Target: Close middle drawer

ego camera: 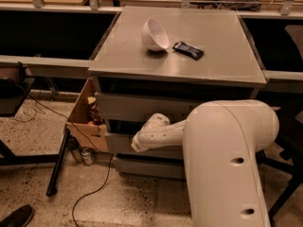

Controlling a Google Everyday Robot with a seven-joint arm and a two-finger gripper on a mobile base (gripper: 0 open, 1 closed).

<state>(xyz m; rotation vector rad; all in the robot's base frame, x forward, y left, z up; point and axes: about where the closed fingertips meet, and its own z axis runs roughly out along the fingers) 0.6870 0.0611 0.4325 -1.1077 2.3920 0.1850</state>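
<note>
The grey cabinet (pixel 180 65) has three flat grey drawer fronts. The middle drawer (pixel 118 143) stands out a little from the cabinet, with a dark gap above its front. The uppermost front (pixel 142 107) is above it and the lowest front (pixel 147 167) below. My gripper (pixel 138 144) is at the end of the white arm, against the middle drawer's front, left of centre. My large white arm (pixel 227 160) hides the right half of all three fronts.
A white bowl (pixel 154 34) lies tipped on the cabinet top beside a dark snack packet (pixel 188 50). An open cardboard box (pixel 87 117) stands to the cabinet's left, with cans (pixel 85 155), a black stand leg (pixel 57 163) and cables on the floor.
</note>
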